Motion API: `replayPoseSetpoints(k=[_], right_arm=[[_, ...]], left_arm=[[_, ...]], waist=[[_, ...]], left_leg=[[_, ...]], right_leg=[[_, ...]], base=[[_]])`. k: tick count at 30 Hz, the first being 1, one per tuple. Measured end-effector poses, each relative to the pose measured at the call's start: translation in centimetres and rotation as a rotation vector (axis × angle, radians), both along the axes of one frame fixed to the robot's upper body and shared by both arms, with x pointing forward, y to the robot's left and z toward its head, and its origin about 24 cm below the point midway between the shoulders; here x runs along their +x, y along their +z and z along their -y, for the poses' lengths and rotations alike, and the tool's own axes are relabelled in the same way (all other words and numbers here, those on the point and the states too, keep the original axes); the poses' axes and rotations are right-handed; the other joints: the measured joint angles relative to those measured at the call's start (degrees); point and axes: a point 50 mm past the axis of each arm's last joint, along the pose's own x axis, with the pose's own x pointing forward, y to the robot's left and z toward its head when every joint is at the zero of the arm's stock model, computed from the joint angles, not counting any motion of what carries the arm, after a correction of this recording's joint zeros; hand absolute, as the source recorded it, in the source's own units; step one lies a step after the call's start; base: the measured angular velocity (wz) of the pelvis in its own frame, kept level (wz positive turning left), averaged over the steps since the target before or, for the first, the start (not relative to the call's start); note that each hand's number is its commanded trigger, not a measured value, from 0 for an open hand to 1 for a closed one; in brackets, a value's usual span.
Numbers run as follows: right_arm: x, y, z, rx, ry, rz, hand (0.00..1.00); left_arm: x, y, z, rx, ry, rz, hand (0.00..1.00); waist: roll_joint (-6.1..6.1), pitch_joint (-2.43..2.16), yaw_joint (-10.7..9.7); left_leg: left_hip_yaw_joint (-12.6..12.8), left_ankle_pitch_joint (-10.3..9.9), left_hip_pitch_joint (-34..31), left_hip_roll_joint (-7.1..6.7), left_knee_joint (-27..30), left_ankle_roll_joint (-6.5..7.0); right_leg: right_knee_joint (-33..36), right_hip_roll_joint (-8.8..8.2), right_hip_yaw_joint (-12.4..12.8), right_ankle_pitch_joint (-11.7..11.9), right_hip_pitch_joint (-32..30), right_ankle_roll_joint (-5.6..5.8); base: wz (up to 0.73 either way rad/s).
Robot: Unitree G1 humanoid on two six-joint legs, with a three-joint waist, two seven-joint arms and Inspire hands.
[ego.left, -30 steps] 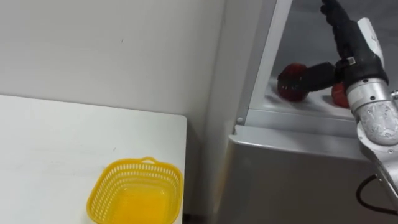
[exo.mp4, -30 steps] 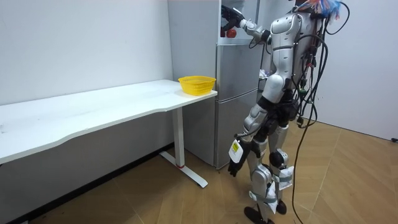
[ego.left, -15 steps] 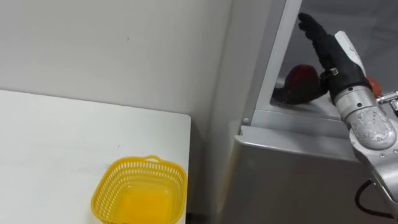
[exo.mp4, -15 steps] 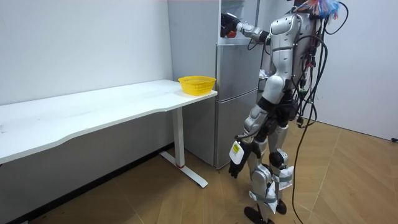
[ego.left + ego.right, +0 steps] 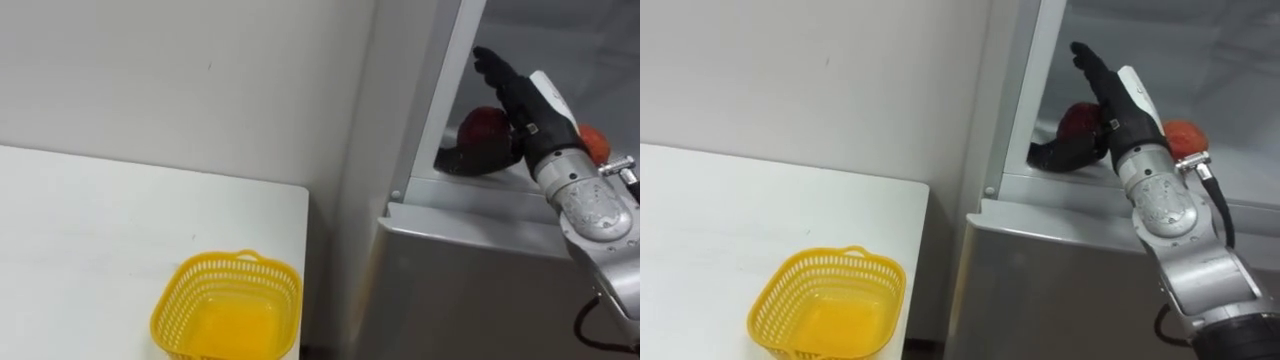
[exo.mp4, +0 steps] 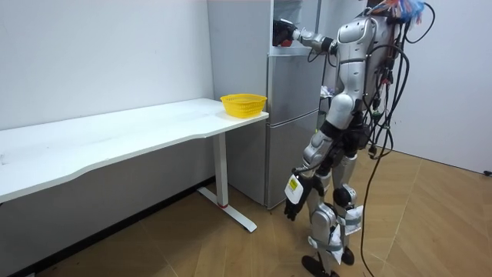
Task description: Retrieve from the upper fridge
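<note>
Closure is the step in hand. Right hand [image 5: 535, 105] is inside the upper compartment of the fridge [image 5: 470, 280] and is open: fingers straight, pointing to 12 o'clock, thumb [image 5: 462, 160] stretched toward 9 o'clock under a red apple [image 5: 482, 128]. The apple sits on the shelf [image 5: 478, 186] at the hand's 9 o'clock, touching the palm or just off it; I cannot tell which. A second fruit [image 5: 596, 141], orange-red, lies on the same shelf at the hand's 3 o'clock, partly behind the wrist.

To do it well, I judge the fingers should curl over the apple's top and far side while the thumb comes up from below, so the round fruit is caged rather than pinched. A smooth apple will likely roll toward 9 o'clock if only the palm pushes it. Close slowly, then lift a little before drawing back, so the apple clears the shelf's front edge. Keep the wrist off the second fruit, which could be nudged along the shelf.

Basket [image 5: 165, 305], yellow, stands on the white worktop [image 5: 80, 240] at 7 o'clock in the eye view, near the edge beside the fridge, and looks the likely drop place. Left hand [image 6: 293, 208] hangs by the thigh in the room view.
</note>
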Motion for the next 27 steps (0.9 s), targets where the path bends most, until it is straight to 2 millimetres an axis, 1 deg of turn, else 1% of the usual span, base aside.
replayPoseSetpoints(k=[6,9,12,14,20,24,27], right_arm=[[0.0,-0.1,0.1,0.000,-0.001,-0.005,0.00],[0.0,-0.1,0.0,-0.001,0.003,0.002,0.00],[0.0,-0.1,0.0,-0.001,0.005,0.004,0.00],[0.0,0.0,0.0,-0.002,0.007,0.007,0.00],[0.1,-0.4,0.2,0.050,0.021,-0.015,0.00],[0.2,-0.8,0.3,0.067,0.030,-0.040,0.00],[0.3,-1.4,0.7,0.108,0.034,-0.074,0.00]], left_arm=[[0.2,0.0,0.1,0.000,-0.012,0.002,0.00],[0.2,0.0,0.1,0.001,-0.013,0.002,0.00],[0.4,0.0,0.2,0.000,-0.023,0.004,0.00],[0.5,0.0,0.3,0.003,-0.031,0.008,0.00],[0.3,-0.1,0.4,-0.004,-0.034,0.000,0.00],[0.5,-0.1,0.4,-0.010,-0.036,0.000,0.00],[0.5,-0.1,0.5,-0.019,-0.036,-0.005,0.00]], waist=[[0.18,0.07,0.0],[0.50,0.03,-0.1],[0.97,-0.12,-0.1],[1.33,-0.02,0.0],[1.56,-0.04,0.0],[1.52,-0.07,0.0],[1.50,-0.08,0.0]], left_leg=[[0.0,0.0,0.3,0.00,-0.1,0.00],[0.0,0.0,0.3,0.00,-0.1,0.00],[0.0,0.0,0.4,-0.03,-0.1,0.00],[0.0,0.0,0.6,-0.02,-0.1,0.00],[0.0,0.0,0.6,-0.05,0.4,0.00],[-0.1,0.0,0.6,-0.09,0.5,0.00],[-0.1,0.0,0.6,-0.09,0.5,0.00]], right_leg=[[0.0,0.00,0.0,0.0,0.3,0.00],[0.0,0.00,0.0,0.0,0.2,0.00],[0.0,-0.02,0.1,0.0,0.3,0.00],[0.0,-0.01,0.3,0.0,0.4,0.00],[0.0,-0.08,0.2,0.0,0.8,0.00],[0.0,-0.12,0.2,0.0,0.8,0.00],[0.0,-0.11,0.3,0.0,0.8,0.00]], base=[[0.00],[0.00],[0.00],[0.00],[0.00],[0.00],[0.00]])
